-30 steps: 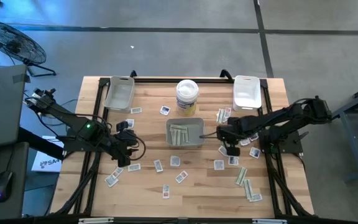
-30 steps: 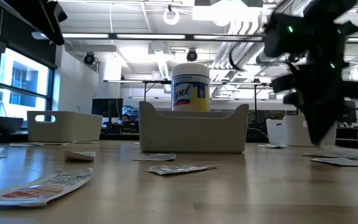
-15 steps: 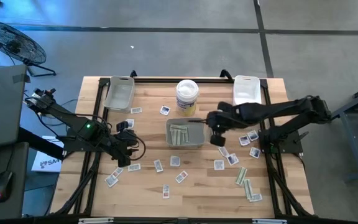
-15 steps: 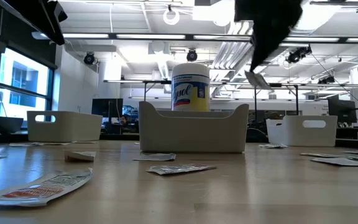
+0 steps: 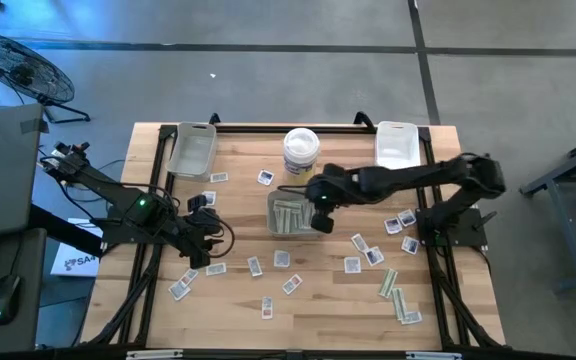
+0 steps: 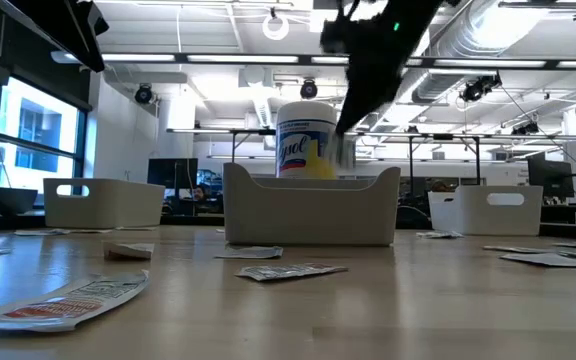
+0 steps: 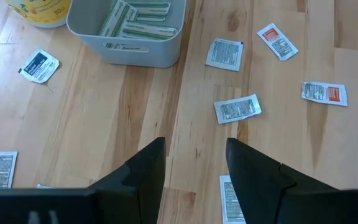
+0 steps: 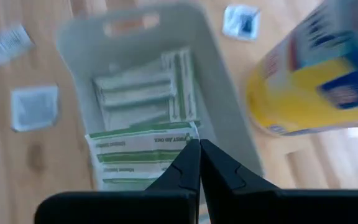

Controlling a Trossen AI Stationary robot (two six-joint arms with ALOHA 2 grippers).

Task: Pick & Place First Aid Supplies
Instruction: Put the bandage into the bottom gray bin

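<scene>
My right gripper (image 5: 320, 204) (image 8: 197, 157) is shut on a long pale strip packet (image 8: 138, 149) above the right part of the grey centre tray (image 5: 309, 230) (image 6: 308, 210). Several like strips (image 8: 145, 93) lie flat inside that tray. My left gripper (image 5: 204, 236) (image 7: 194, 167) waits open over the table's left part, nothing between its fingers. Small square and strip packets (image 5: 353, 264) (image 7: 237, 107) lie scattered flat on the wood. My right gripper pinches the strip packet by one end (image 8: 180, 143) between its two shut fingertips. The fingers slant down from the table's right side. The packet is lifted clear and hangs below the fingers (image 6: 345, 152), above the tray's rim.
The tall white tub with a yellow label (image 5: 301, 152) (image 6: 306, 140) stands right behind the centre tray. A grey tray (image 5: 192, 150) sits at the far left and a white tray (image 5: 397, 148) at the far right. More strips (image 5: 398, 300) lie near the right front.
My right gripper, shut all along, has risen from the table's right part and swung toward the left, ending over the centre tray. The strip packet has gone with it, lifted clear of the wood.
</scene>
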